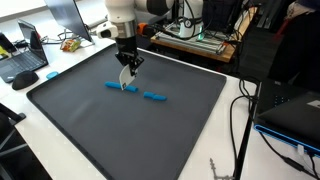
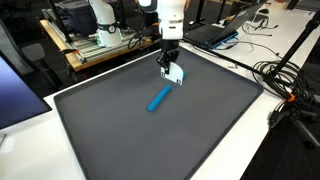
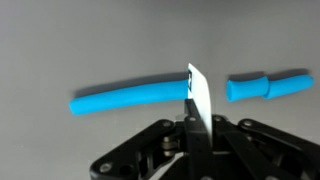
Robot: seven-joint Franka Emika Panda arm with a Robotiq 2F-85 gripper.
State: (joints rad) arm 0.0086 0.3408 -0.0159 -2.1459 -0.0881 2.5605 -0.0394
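Three blue pieces lie in line on the dark mat [image 1: 100, 130]: a long stick [image 3: 130, 96] and, apart from it, two short sticks end to end. The gripper [image 3: 193, 120], clenched on a white blade [image 3: 198, 92], stands at the long stick's end. Two splits look made; the long stick is whole.

Open mat, crowded edges
The grey mat [image 1: 130, 130] is open all round; only a long blue stick [image 1: 113, 85] and two short blue sticks end to end lie near its middle, with the gripper [image 3: 195, 120] and its white card [image 3: 198, 90] standing at the gap between them. Laptops [image 1: 22, 64] and cables [image 2: 283, 78] crowd the edges of the table [image 2: 25, 125].
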